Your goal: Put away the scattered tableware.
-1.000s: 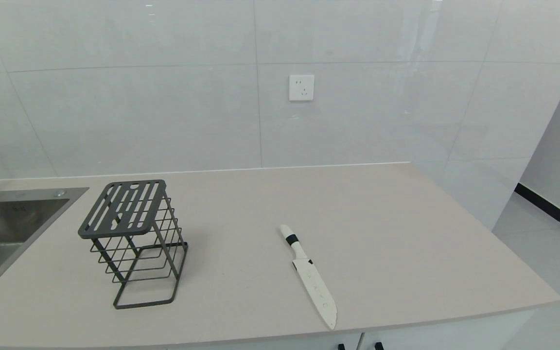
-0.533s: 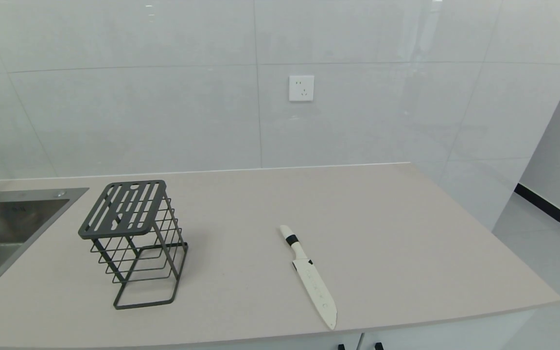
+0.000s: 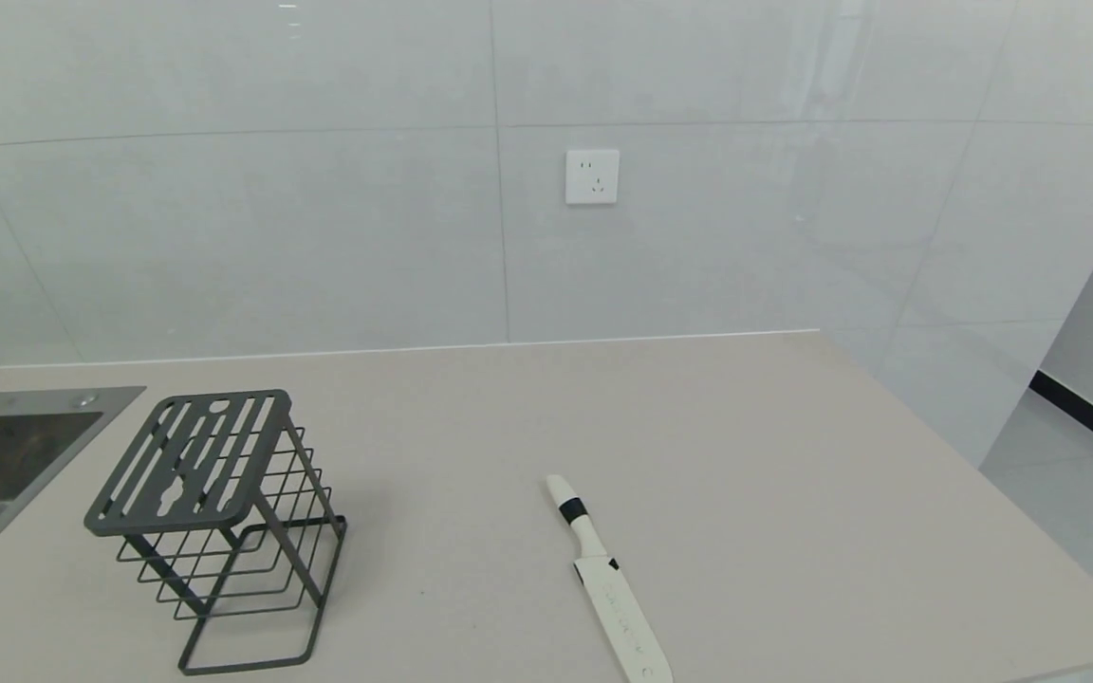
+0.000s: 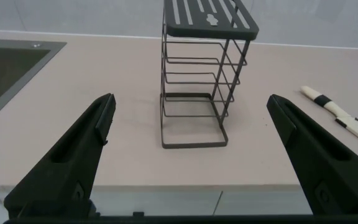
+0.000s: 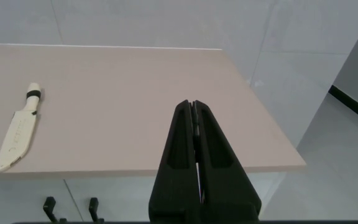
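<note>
White knife (image 5: 18, 130), well apart from right end effector (image 5: 194, 107)

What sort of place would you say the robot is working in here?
Most likely a kitchen: a steel sink is set into the beige countertop, a slotted wire knife rack stands on it with a white knife lying beside it, and the wall behind is tiled.
</note>
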### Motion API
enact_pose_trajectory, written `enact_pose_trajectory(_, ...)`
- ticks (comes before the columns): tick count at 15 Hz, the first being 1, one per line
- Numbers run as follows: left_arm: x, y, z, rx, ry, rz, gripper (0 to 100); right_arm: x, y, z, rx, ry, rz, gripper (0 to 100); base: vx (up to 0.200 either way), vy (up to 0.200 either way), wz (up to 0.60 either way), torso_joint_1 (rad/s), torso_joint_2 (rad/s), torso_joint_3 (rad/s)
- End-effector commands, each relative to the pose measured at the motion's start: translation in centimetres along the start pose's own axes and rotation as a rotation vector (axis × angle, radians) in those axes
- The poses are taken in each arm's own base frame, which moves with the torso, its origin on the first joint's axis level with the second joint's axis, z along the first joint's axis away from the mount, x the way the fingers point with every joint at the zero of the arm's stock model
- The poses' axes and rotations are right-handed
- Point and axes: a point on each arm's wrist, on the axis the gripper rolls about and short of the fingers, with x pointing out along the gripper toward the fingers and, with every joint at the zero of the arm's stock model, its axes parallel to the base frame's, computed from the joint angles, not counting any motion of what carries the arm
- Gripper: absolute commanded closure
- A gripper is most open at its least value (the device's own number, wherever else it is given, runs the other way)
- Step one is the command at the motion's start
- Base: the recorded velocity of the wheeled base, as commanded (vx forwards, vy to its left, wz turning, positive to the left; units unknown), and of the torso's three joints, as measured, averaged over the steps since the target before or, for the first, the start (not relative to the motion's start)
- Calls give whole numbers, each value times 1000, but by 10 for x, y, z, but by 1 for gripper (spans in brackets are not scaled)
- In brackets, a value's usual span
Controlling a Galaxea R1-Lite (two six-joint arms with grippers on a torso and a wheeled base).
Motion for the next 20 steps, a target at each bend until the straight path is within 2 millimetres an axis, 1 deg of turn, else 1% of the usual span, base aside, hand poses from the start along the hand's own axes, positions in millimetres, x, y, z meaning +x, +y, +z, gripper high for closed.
enact_pose_trajectory(1,0,0,0,0,2,1,0,0,0,0,1,1,2,100,0,0,0,168,-76,61)
enact_pose_trajectory(2,0,0,0,0,2,1,0,0,0,0,1,1,1,100,0,0,0,85,-51,32)
enact_pose_trajectory(5,0,0,0,0,2,1,0,0,0,0,1,1,-2,100,0,0,600,28,-17,22)
enact_pose_trajectory(13,0,0,0,0,2,1,0,0,0,0,4,1,-2,100,0,0,0,0,0,0)
enact_pose_trajectory(16,0,0,0,0,2,1,0,0,0,0,2,1,-1,100,0,0,0,56,-175,-108)
enact_pose_trajectory(20,0,0,0,0,2,1,0,0,0,0,2,1,-1,100,0,0,0,0,0,0)
